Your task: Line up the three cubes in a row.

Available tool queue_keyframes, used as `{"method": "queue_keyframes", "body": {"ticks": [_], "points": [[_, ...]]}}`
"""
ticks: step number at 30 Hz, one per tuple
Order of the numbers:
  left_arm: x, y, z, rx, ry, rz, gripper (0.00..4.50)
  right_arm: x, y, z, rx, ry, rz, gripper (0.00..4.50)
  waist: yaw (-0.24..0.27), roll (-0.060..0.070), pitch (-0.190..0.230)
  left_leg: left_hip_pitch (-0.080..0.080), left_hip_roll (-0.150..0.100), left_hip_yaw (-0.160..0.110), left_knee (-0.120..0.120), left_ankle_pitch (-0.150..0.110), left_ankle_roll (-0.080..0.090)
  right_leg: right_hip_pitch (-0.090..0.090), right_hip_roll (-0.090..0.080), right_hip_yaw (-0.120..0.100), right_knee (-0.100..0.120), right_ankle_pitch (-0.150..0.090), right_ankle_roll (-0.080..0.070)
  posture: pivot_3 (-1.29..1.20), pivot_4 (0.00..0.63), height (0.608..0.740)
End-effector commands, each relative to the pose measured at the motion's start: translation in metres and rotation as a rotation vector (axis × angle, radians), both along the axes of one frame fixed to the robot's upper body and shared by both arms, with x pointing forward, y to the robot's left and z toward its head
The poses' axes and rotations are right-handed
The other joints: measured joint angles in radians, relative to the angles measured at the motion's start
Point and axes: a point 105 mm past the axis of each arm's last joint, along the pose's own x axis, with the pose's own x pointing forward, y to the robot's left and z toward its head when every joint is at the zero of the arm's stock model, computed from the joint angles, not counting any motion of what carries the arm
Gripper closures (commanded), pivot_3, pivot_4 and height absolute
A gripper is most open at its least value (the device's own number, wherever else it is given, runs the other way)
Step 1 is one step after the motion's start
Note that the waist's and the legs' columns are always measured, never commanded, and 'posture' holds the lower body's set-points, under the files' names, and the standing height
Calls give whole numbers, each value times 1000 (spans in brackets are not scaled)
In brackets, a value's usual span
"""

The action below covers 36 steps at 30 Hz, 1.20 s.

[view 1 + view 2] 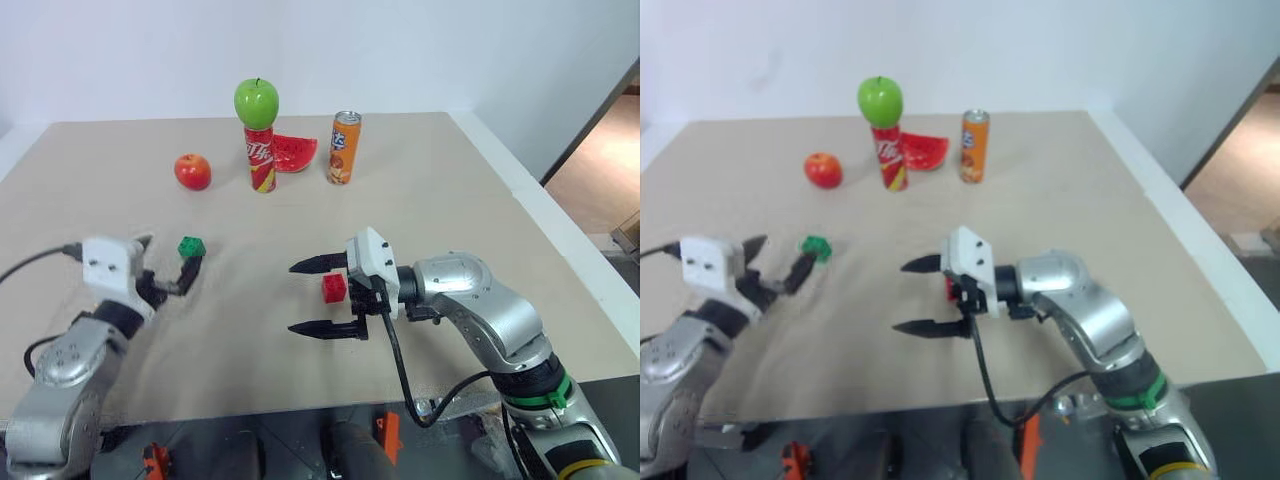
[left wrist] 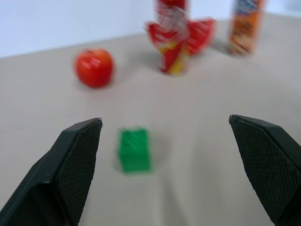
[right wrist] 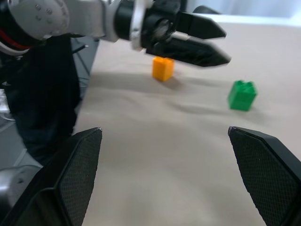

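The green cube (image 1: 191,246) lies on the tan table (image 1: 450,200), just past the fingertips of my left gripper (image 1: 172,252), which is open and empty. In the left wrist view the green cube (image 2: 135,149) sits ahead, nearer one finger. The red cube (image 1: 334,288) lies at mid-table. My right gripper (image 1: 305,297) is open and points left, and in the head view the red cube shows between its wide fingers, untouched. The right wrist view has the yellow-orange cube (image 3: 163,68) on the table beside my left gripper (image 3: 197,40), with the green cube (image 3: 242,95) a little apart.
At the back stand a cola can (image 1: 261,160) with a green apple (image 1: 256,102) on top, a watermelon slice (image 1: 295,152), an orange soda can (image 1: 344,148) and a red apple (image 1: 192,171). The table's white edge runs along the right.
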Motion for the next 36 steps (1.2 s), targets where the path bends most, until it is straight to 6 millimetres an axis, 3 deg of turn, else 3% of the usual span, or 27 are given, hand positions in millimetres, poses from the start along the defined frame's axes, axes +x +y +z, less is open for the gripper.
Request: {"method": "queue_keyframes", "body": {"ticks": [1,13,28,36], "points": [[8,-2,-2,-42,45,34,0,2,2,11,14,-58,3,29,-1,0,0,0,0,0,0,0,0,0,0,0,0,1,1,0,150,740],[43,2,-2,-65,131,120,0,5,1,16,36,-51,-59,29,0,0,0,-2,-1,-2,0,0,-1,-1,0,-1,0,1,1,0,150,740],[69,0,-36,27,334,62,0,9,-4,14,31,-77,-122,29,0,0,0,-2,-1,-3,-1,0,-1,-1,0,-1,0,1,1,0,150,740],[79,5,-44,21,386,91,2544,10,-8,14,32,-82,-142,0,0,0,0,-2,-1,-2,-1,0,-1,-1,0,-1,0,1,1,0,150,740]]}}
